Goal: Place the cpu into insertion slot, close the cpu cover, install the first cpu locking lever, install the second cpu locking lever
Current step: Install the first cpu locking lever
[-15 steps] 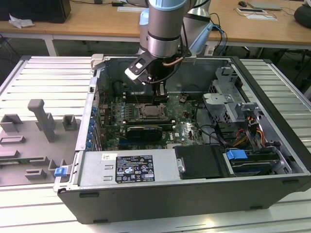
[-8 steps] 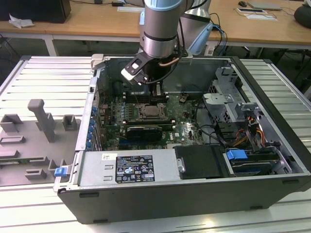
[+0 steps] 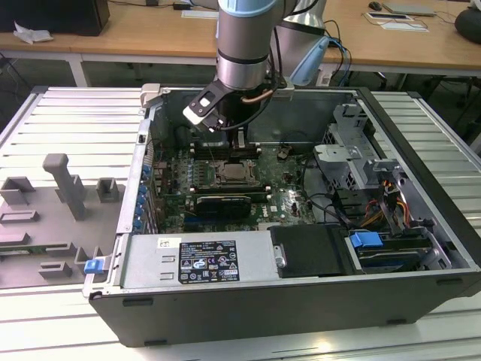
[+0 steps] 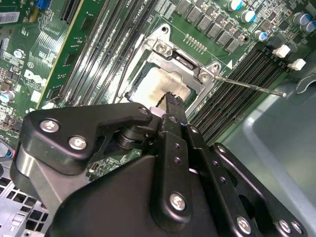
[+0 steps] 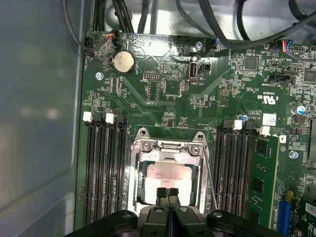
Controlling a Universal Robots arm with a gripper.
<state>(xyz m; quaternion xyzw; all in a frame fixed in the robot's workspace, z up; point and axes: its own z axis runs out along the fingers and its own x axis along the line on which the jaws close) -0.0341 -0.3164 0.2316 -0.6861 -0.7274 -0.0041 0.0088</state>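
cpu [image 5: 167, 178]: pale silver-tan metal face, dull and smudged | cpu cover [image 5: 167, 146]: bright silvery metal — smooth, glinting | gripper [image 5: 167, 192]: matt black body | screw heads [image 4: 177, 201]: shiny steel | motherboard [image 5: 197, 103]: glossy green board | case wall [image 5: 39, 98]: smooth grey sheet metal — soft sheen | table [image 3: 75, 120]: ribbed pale metal slats, satin

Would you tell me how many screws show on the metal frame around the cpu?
2: one screw and another at the frame's corners farthest from the jaws, which may hide more.
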